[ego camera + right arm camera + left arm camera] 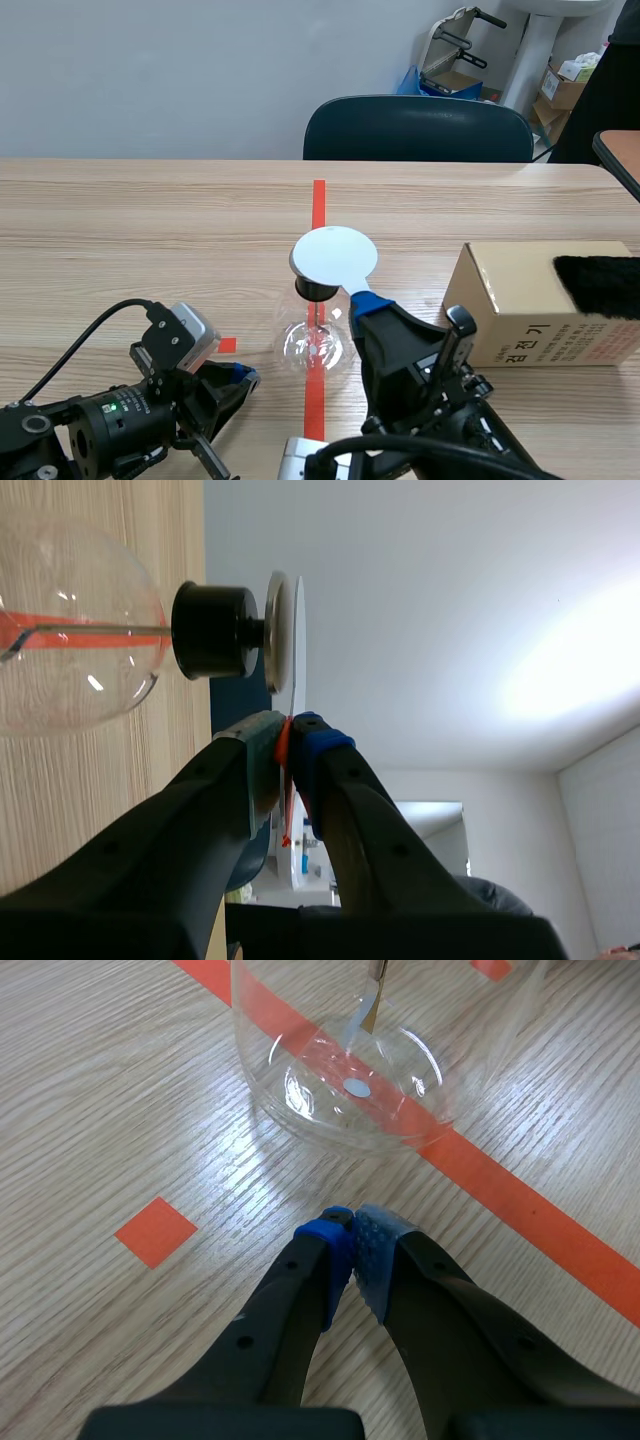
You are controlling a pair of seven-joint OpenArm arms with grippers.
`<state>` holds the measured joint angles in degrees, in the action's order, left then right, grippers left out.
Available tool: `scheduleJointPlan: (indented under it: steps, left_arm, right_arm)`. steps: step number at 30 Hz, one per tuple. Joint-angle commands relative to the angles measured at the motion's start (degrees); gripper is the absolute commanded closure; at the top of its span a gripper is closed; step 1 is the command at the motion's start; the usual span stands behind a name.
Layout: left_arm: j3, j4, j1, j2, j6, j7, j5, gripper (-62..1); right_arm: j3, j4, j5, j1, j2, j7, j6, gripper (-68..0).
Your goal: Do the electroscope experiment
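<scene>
The electroscope is a clear glass flask [315, 345] with a black stopper [316, 288], standing on the red tape line at the table's middle. A metal rod hangs inside the flask [350, 1060]. My right gripper [365, 300] is shut on a thin white round plate [335, 255], held flat just over the electroscope's metal top disc [277, 620]. In the right wrist view the thin plate [296, 645] runs back between the pads of the right gripper [288, 730]. My left gripper [352, 1240] rests low on the table beside the flask, shut on nothing, also seen as the left gripper [240, 377].
A cardboard box [520, 300] stands to the right of the flask with a black furry piece [600, 285] on top. A dark chair [418, 128] sits behind the table's far edge. A small orange square mark [155, 1231] lies near the left gripper.
</scene>
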<state>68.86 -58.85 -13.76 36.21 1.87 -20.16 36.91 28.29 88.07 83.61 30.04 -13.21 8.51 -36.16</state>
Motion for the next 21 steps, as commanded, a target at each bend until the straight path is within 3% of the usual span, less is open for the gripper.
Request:
scheduleJointPlan:
  steps: [1, 8, 21]
  left_arm:
    - [-0.52, -0.72, 0.59, -0.02, 0.11, -1.03, -0.24, -2.7]
    - [-0.52, -0.72, 0.59, -0.02, 0.07, -1.03, -0.24, -2.7]
    - [-0.52, -0.72, 0.59, -0.17, 0.09, -1.05, -0.24, -2.7]
  right_arm:
    - [-0.26, 0.85, 0.09, -0.72, -0.76, 0.57, -0.63, -1.0]
    - [-0.26, 0.85, 0.09, -1.36, -0.76, 3.52, -0.63, -1.0]
    - [-0.26, 0.85, 0.09, -1.33, -0.76, 3.69, -0.61, -1.0]
